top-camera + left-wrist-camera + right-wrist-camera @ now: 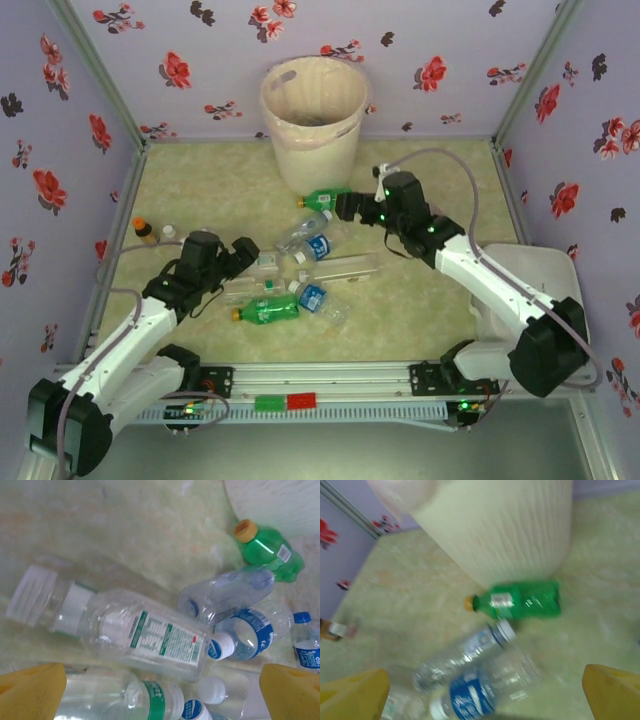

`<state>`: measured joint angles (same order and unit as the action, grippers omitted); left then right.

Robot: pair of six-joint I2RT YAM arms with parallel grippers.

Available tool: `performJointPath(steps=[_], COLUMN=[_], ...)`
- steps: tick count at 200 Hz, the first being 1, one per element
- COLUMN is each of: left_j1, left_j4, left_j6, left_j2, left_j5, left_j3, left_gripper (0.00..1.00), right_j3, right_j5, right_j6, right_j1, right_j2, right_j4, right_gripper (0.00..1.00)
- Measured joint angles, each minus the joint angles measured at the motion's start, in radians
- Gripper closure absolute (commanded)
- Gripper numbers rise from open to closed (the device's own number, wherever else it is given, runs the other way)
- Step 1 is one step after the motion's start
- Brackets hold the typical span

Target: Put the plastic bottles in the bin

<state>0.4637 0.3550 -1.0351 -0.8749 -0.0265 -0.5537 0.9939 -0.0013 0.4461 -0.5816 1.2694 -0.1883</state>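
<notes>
Marbled table [440,190], crumpled clear bottles [316,247], ribbed bin [313,135]

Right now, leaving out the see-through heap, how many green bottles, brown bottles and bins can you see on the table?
Green bottles: 2, one far back, one near the front
Brown bottles: 1
Bins: 1
Total: 4

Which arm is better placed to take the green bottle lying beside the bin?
Right. The right tool, open, is just beside that green bottle at the bin. The left tool is over the clear bottles, farther away.
</notes>
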Motion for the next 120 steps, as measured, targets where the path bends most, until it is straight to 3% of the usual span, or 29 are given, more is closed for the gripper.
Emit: performJointPath(steps=[38,84,120], left_j1=[0.039,0.076,0.12], left_j4=[0.012,-0.047,0.126], left_j6=[-0.154,-0.262,-0.346], left_j2=[0.015,-0.058,-0.127], left_j5=[-0.08,-0.144,-0.212], left_j3=[0.058,0.034,-0.076], left_gripper=[0.0,0.0,0.01], right_j3=[-0.159,-0.176,-0.182], right_j5=[0.056,0.103,0.112], right_j6=[0.01,0.005,-0.002], right_j1=[-0.001,-0.001,-0.001], right_j2=[-0.09,-0.137,-0.146], right_j4=[-0.024,-0.027,-0.018], right_gripper=[0.0,0.01,0.0])
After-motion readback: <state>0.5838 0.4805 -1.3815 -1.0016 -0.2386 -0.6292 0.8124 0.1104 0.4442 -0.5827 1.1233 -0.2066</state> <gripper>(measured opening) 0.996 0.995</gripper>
